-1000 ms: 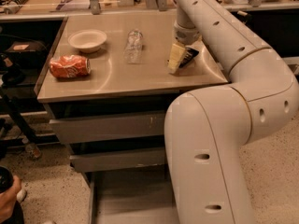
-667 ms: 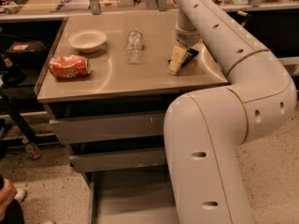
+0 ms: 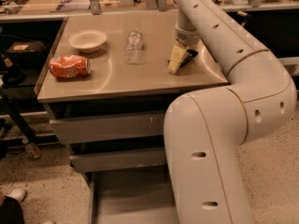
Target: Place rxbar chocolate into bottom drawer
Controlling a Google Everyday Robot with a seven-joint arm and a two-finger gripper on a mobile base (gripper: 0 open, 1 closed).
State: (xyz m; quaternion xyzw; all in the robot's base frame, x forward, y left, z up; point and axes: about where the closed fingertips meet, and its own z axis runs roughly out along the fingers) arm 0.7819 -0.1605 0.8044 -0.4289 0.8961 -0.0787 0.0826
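Bottom drawer (image 3: pixel 126 195) stands open down at the floor, my arm in front of its right side. Upper drawers (image 3: pixel 107 127) above it. On the counter (image 3: pixel 117 85): can (image 3: pixel 70 66) at left, my gripper (image 3: pixel 176 65) down at right, black bar (image 3: pixel 190 55) touching it. Can't tell if gripper is clamped or apart. Farther back: bottle (image 3: pixel 133 45), bowl (image 3: pixel 87 40).

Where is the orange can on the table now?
The can lies on the table, at its left front, just in front of the bowl and left of the bottle. The tool is low over the right side.
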